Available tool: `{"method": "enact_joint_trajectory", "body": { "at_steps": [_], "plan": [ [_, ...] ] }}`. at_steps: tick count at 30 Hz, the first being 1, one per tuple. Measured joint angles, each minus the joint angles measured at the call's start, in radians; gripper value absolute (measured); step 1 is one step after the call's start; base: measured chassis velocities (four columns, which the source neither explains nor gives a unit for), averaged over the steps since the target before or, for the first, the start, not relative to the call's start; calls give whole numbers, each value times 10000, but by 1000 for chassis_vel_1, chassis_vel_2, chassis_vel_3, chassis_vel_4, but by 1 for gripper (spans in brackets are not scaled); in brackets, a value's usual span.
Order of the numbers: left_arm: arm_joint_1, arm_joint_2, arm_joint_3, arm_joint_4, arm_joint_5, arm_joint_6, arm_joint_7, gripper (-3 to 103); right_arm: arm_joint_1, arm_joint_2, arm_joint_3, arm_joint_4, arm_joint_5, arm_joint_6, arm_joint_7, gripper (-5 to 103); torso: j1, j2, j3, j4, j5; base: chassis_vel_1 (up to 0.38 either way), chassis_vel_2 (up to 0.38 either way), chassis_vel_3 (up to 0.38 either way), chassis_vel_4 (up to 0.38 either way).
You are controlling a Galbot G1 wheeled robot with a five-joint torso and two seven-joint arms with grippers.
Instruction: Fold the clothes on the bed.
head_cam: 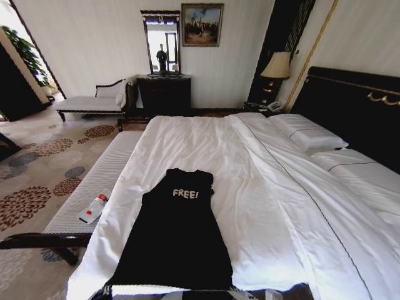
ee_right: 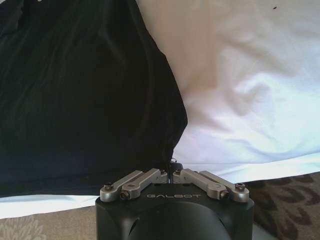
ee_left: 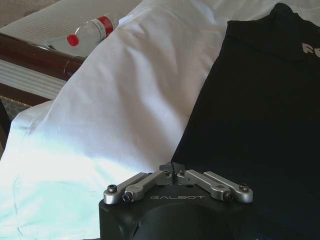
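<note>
The left claw (ee_left: 172, 167) is seen in its wrist view with the two fingers brought together, tip against tip, the T-shirt's near left corner clamped between them. It is held low over the near part of the bed (ee_left: 125, 100), right at the left side edge of the black T-shirt (ee_left: 260, 115), whose cloth spreads ahead of the claw and off to one side of it. On the other side of the claw bare white sheet is laid out, and farther beyond it a clear bottle (ee_left: 90, 31) with a red cap and red label is lying on its side on a white-cushioned bench (ee_left: 45, 22) with a dark frame. The right claw (ee_right: 171, 167) is likewise closed, fingers met at the tips on the cloth, and is placed at the T-shirt's right bottom corner, by the foot edge of the bed, with patterned carpet (ee_right: 285, 195) below it. In the head view the T-shirt (head_cam: 175, 231) is spread flat on the near half of the bed (head_cam: 262, 187), its sides tucked in so a narrow shape is made, with white "FREE!" lettering toward the far end. Beyond it white pillows (head_cam: 312, 134) are set against a dark headboard (head_cam: 356, 106).
</note>
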Motion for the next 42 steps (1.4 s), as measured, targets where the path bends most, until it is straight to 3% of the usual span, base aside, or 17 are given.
{"method": "enact_joint_trajectory", "body": {
  "at_steps": [5,7,9,11,12,14,17,21,22,24,27,29,30,34,37,41,42],
  "plan": [
    [-49,46,135,-91,222,-36,-117,-3,-46,0,1,29,-36,55,15,0,0,0,0,0,0,0,0,0,0],
    [-62,34,233,-181,346,-57,-119,1,-48,1,-5,46,-68,79,14,-2,0,0,0,0,0,0,0,0,0],
    [-120,-9,535,-451,887,-148,-118,18,-130,6,-96,271,-273,204,-30,20,0,0,0,0,0,0,0,0,0],
    [-152,-18,541,-391,986,-207,-118,28,-184,-24,-69,336,-329,251,-31,25,0,0,0,-1,0,0,0,0,0],
    [-170,-20,527,-342,1004,-239,-118,34,-234,-64,-8,377,-360,353,-31,36,0,0,0,0,-2,0,0,0,0],
    [-191,-20,494,-321,1009,-263,-118,40,-269,-82,30,399,-364,442,-30,36,0,0,0,0,-1,0,0,0,0],
    [-373,6,269,-290,1001,-382,-118,51,-425,-123,203,476,-370,816,3,52,0,0,0,-1,0,0,0,0,0],
    [-596,-29,123,-288,890,-396,-139,61,-458,-222,474,628,-284,1000,61,64,1,0,0,-3,-1,0,0,0,0],
    [-666,-87,105,-287,872,-398,-146,72,-377,-331,687,748,-25,1037,117,70,1,0,0,-4,-2,0,0,0,0],
    [-687,-120,104,-286,873,-415,-146,72,-296,-406,803,815,190,1064,146,75,0,0,0,-3,-1,0,0,0,0],
    [-680,-191,116,-250,888,-604,-121,83,241,-717,1117,984,1658,1545,180,80,0,0,0,-3,1,0,0,0,0],
    [-555,-215,139,-141,972,-950,2,93,1215,-1112,1432,1088,3875,1797,232,95,1,-1,1,-1,1,0,0,0,0],
    [-555,-215,139,-141,972,-950,2,93,1215,-1112,1432,1088,3875,1797,232,95,1,-1,1,-1,1,0,0,0,0],
    [-537,-193,223,-55,1103,-1179,72,100,3189,-1903,1503,564,7043,1574,655,100,2,-1,0,-7,-3,0,0,0,0],
    [-504,-391,267,-48,1203,-1236,77,100,4678,-2107,894,-342,8030,1608,772,100,1,-1,1,-1,2,0,0,0,0],
    [-399,-709,302,-92,1334,-1415,153,100,6245,-2135,58,-1484,8371,1505,905,100,2,-2,2,6,3,0,0,0,0],
    [-327,-859,381,-124,1420,-1746,201,100,6958,-2161,-337,-2109,8440,1411,936,100,3,-3,2,6,4,0,0,0,0]
  ]
}}
